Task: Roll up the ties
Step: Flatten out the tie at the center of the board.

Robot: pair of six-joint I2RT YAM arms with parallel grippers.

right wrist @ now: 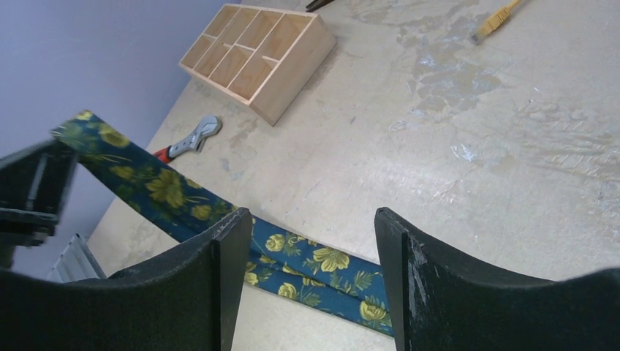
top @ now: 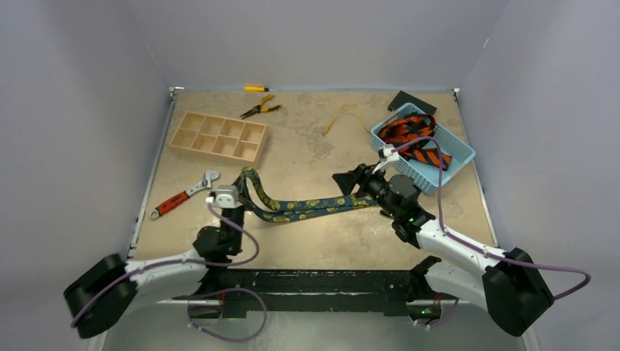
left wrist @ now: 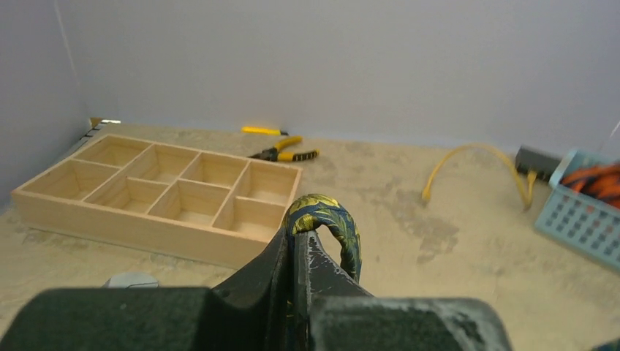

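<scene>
One dark navy necktie with yellow flowers [top: 307, 208] lies across the stained beige tabletop [top: 314, 157], nearer to us than the pale wooden tray of eight compartments [top: 218, 136], stretched between our two hands. One red-handled wrench [top: 183, 195] lies by the tray's front left, and one pair of yellow-handled pliers [top: 259, 110] just behind the tray's right end. Plain grey walls close three sides. Our left hand [left wrist: 296, 245] is pressed together on a raised loop of the tie, just in front of the tray. Our right hand [right wrist: 310, 219], well to the tray's right, stands spread, the tie showing between its fingers. Orange-red ties with black stripes [top: 411, 133] lie in one light blue plastic basket [top: 459, 156] far right of the tray; we cannot count them.
</scene>
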